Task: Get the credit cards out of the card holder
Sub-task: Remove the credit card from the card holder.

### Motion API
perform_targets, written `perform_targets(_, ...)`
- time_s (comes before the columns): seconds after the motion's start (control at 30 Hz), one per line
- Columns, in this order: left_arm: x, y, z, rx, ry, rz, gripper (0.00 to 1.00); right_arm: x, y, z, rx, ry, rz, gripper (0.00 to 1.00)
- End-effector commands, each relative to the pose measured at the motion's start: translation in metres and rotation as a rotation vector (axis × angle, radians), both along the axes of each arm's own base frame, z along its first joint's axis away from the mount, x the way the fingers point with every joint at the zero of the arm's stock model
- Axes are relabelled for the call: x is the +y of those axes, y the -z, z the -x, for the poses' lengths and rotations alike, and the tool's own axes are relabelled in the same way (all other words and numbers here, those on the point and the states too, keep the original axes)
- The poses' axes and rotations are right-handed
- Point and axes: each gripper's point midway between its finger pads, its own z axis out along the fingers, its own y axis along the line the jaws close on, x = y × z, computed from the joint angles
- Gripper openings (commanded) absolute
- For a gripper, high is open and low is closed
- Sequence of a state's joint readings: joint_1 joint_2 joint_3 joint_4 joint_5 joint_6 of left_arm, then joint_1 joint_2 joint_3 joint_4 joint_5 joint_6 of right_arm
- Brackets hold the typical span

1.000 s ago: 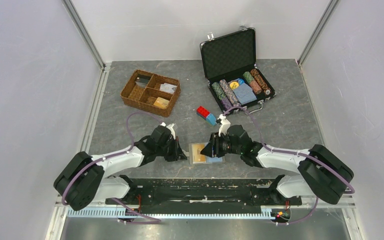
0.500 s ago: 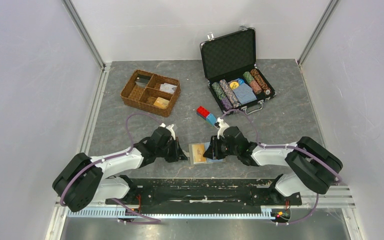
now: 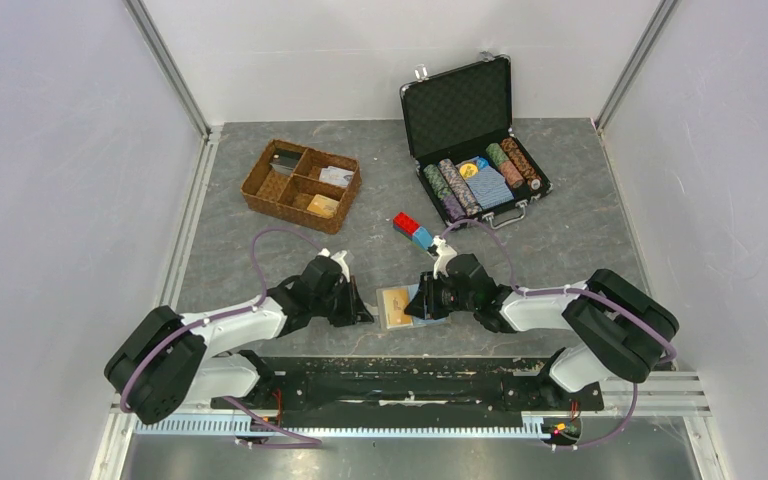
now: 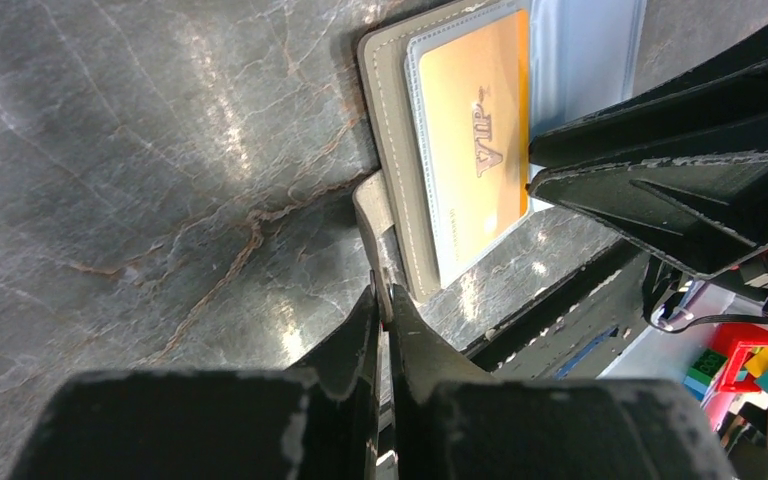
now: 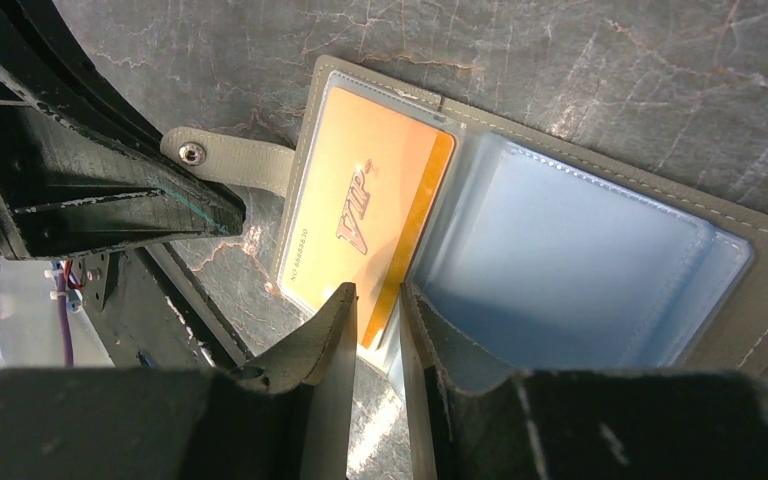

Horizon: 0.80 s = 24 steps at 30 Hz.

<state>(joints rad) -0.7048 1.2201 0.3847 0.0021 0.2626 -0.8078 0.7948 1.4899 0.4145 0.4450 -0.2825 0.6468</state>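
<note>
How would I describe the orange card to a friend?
Look at the near edge of the table, between the left gripper and right gripper, where an open grey-tan card holder lies flat. The orange card is in its snap-tab half; it alone is orange, printed VIP, beside pale blue sleeves.

Dark grey marbled table (image 3: 580,240). At 10 o'clock: brown wicker tray (image 3: 253,178), compartmented. At 1 o'clock: black chip case (image 3: 457,108), lid raised. About centre: red and blue blocks (image 3: 412,230), touching each other. At 6 o'clock, near front edge: card holder (image 3: 393,306), spread open, lying flat.
</note>
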Motion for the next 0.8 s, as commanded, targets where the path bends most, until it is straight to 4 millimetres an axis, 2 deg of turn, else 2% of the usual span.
perform_targets(0.0, 0.003, -0.011, -0.007, -0.018, -0.05, -0.015, 0.19, 0.0, 0.002, -0.001, -0.013, -0.002, -0.004, 0.25)
perform_targets(0.13, 0.0, -0.044, -0.019, -0.079, -0.088, 0.014, 0.36, -0.002, 0.002, -0.001, -0.022, -0.001, 0.004, 0.25)
perform_targets(0.27, -0.009, -0.077, -0.03, -0.134, -0.103, 0.083, 0.37, -0.005, 0.0, -0.001, -0.035, 0.007, 0.006, 0.25)
perform_targets(0.37, -0.018, -0.086, -0.034, -0.146, -0.086, 0.112, 0.35, -0.005, -0.001, -0.002, -0.038, 0.01, 0.002, 0.25)
perform_targets(0.47, -0.024, -0.076, -0.038, -0.134, -0.067, 0.1, 0.26, -0.004, -0.004, -0.001, -0.039, 0.008, -0.021, 0.25)
perform_targets(0.6, -0.03, -0.051, -0.04, -0.088, -0.046, 0.076, 0.12, -0.003, -0.006, -0.002, -0.04, 0.008, -0.033, 0.25)
perform_targets(0.77, -0.032, -0.026, -0.04, -0.057, -0.047, 0.063, 0.07, -0.004, -0.008, -0.002, -0.033, 0.013, -0.054, 0.25)
